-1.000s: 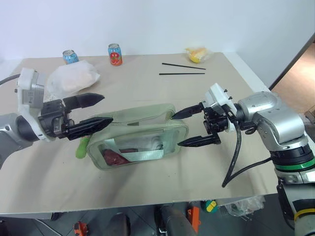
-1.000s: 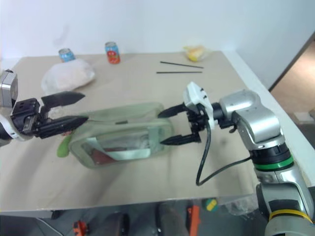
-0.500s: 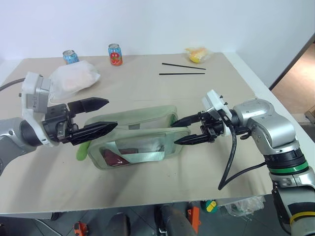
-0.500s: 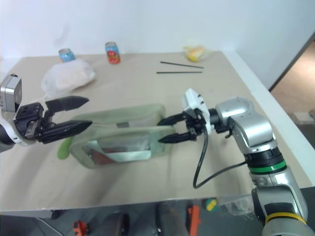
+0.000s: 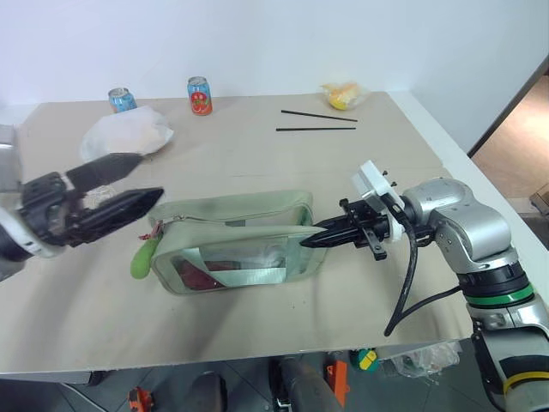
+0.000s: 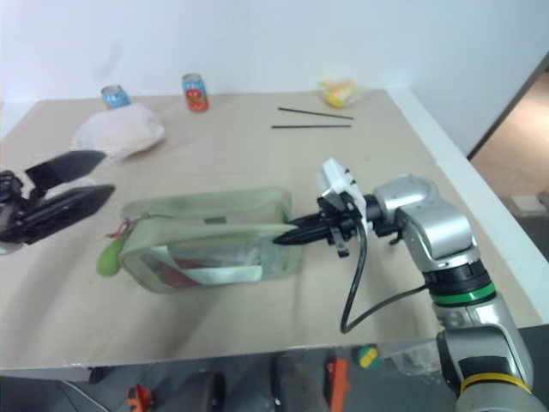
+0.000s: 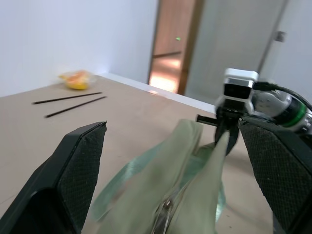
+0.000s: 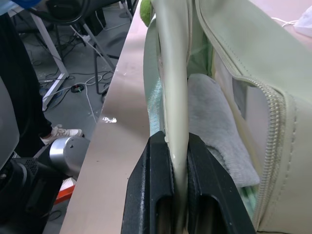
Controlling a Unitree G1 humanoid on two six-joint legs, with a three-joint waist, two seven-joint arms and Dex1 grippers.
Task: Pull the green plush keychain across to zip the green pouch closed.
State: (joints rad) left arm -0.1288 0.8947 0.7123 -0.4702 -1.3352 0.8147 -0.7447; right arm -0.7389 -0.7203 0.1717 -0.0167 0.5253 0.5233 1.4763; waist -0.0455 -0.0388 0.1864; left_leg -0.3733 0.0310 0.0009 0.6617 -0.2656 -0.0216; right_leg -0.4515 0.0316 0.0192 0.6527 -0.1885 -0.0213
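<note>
We note the table (image 5: pixel 257 318) covered in tan sheet, with the green pouch (image 5: pixel 236 245) lying mid-table, pale sage, clear front panel showing red items and a webbing strap inside; its zipper top gapes open. A white bag (image 5: pixel 127 136) sits far back left, two soda cans (image 5: pixel 199 95) behind it, labels unreadable to us. The right gripper (image 5: pixel 310 240) is pressed together, pinching the pouch's edge at its right end. The left gripper (image 5: pixel 137 178) hangs spread wide above the pouch's left end. The green plush keychain (image 5: pixel 142 255), lime and fuzzy, lies at the pouch's left end.
</note>
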